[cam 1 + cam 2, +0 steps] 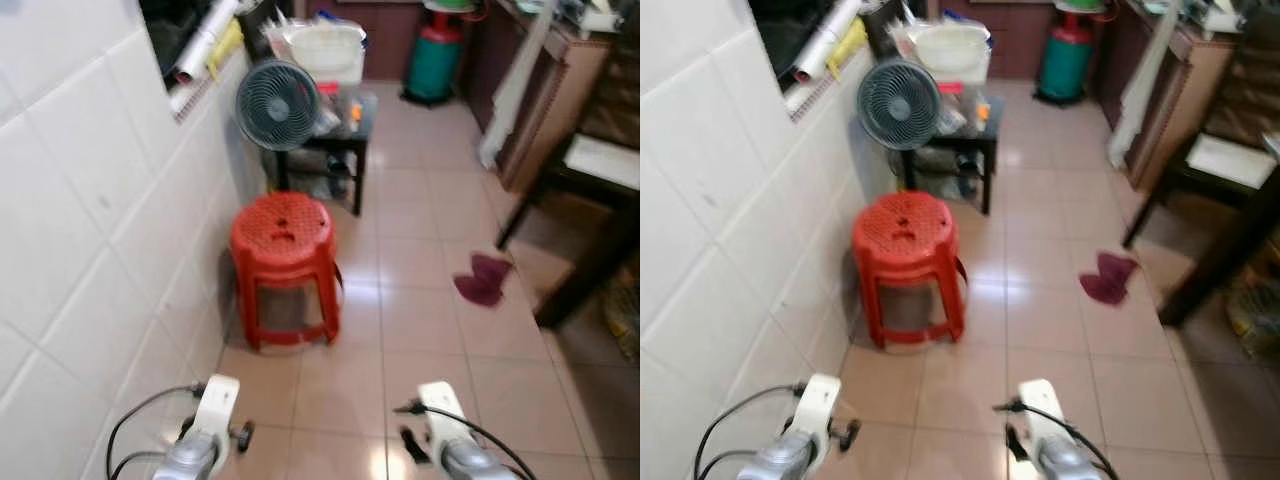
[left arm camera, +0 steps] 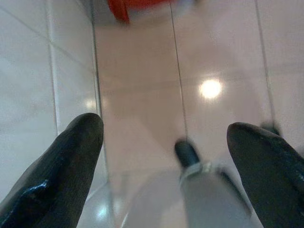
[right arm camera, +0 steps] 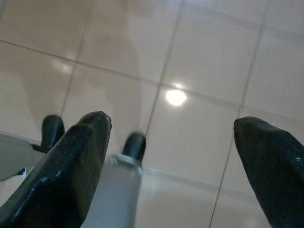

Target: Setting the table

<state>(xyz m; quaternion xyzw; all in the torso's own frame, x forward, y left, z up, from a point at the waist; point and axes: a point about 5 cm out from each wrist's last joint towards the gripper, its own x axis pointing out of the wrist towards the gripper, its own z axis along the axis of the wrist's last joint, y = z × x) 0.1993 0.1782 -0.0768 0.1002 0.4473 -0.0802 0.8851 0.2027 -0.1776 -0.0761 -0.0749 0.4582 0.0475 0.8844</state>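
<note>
We read both arms as idle, hanging low over the tiled floor [image 1: 420, 290], and nothing is in either grasp. In the left wrist view the left gripper [image 2: 164, 142] has its two black fingers spread wide, with bare tile between them. The right gripper [image 3: 173, 142] looks the same in the right wrist view: fingers set well apart, nothing held.

We see no plates, cups or cutlery that we can identify. The nearest table-like piece is the dark table [image 1: 600, 165] at the right edge, ahead and to the right of both grippers. We judge the right arm the nearer one, though both are well apart from it. Its top appears to run away from us along the right wall; the blur prevents a firmer reading.

Count, from the head views:
- one red stool [image 1: 284, 265], ahead left, just beside the white tiled wall [image 1: 80, 230];
- one fan [image 1: 277, 104] beyond it;
- one small black side table [image 1: 335, 150] carrying one white tub [image 1: 328, 50];
- one green gas cylinder [image 1: 434, 60] at the far end;
- one dark red cloth [image 1: 482, 279] on the floor, between stool and dark table.

Judgement: walking phase, task barely begun.
</note>
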